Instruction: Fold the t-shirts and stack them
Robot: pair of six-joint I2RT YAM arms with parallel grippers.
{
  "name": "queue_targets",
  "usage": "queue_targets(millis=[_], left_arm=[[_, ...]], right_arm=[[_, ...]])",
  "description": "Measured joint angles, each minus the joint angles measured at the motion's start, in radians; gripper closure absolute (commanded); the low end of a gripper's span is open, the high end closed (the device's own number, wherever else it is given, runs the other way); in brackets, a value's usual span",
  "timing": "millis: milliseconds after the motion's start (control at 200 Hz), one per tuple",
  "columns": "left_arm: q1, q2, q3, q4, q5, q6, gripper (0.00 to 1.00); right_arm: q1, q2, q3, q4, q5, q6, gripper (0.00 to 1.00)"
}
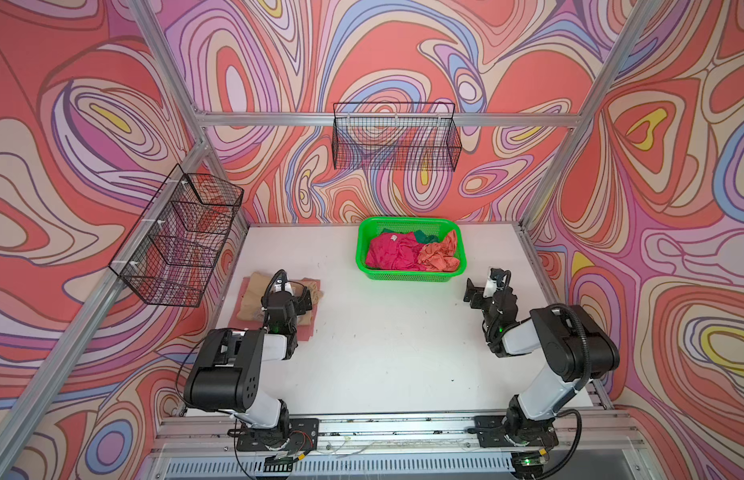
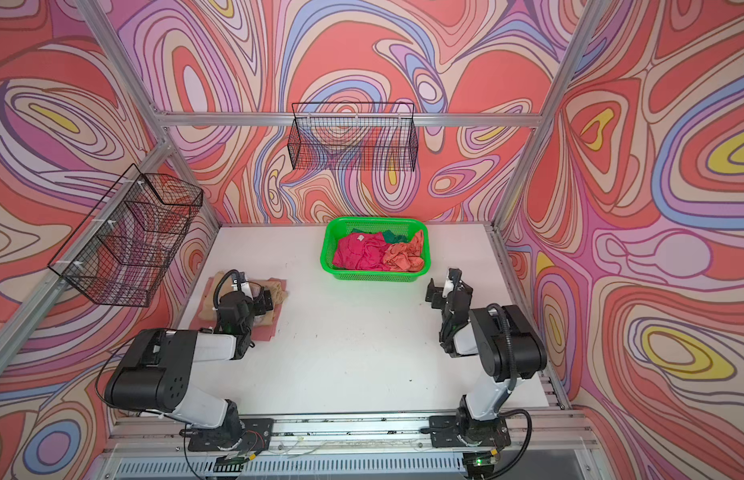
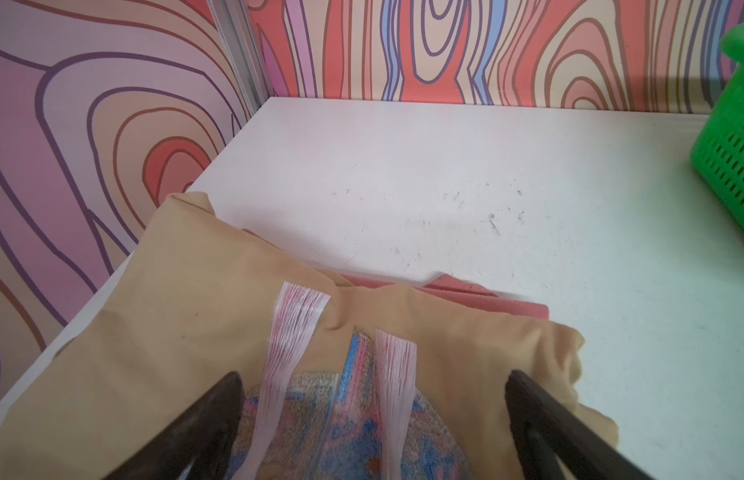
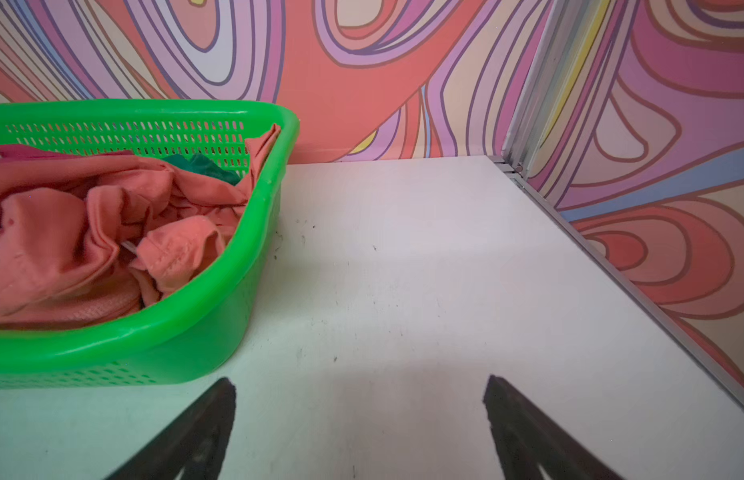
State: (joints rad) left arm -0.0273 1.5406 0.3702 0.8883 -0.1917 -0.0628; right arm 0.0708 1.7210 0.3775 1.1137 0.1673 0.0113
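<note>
Broadly, the middle and near half of the surface [image 1: 382, 340] lie bare between the two arms. Near the left edge a folded tan shirt [image 3: 195, 311] lies on a salmon shirt [image 3: 507, 305], whose edges show past it. The left end effector [image 3: 372, 374] is released, jaws spread wide over the tan shirt's print, gripping nothing. The right end effector [image 4: 358, 380] is released and empty over bare surface, near the basket [image 4: 195, 320] but apart from it. That green basket sits toward the far edge and holds a crumpled coral shirt [image 4: 50, 232], a magenta shirt [image 1: 391, 251] and a green shirt [image 4: 199, 164]. Swirl-patterned walls close three sides; a wire rack [image 1: 397, 137] hangs on the back wall.
</note>
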Motion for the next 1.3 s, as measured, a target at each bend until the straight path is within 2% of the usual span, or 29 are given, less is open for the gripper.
queue_targets(millis=[1197,1242,1302], left_arm=[[0.0,0.0,0.0,-0.001,0.0,0.0,0.0],[0.0,-0.003,0.002,-0.011,-0.001,0.0,0.0],[0.0,-0.032,0.023,-0.095,-0.01,0.0,0.0]], right_arm=[[0.0,-0.001,0.0,-0.001,0.008,0.002,0.02],[0.001,-0.019,0.019,-0.059,0.038,0.01,0.02],[0.001,-0.079,0.103,-0.239,0.073,0.023,0.02]])
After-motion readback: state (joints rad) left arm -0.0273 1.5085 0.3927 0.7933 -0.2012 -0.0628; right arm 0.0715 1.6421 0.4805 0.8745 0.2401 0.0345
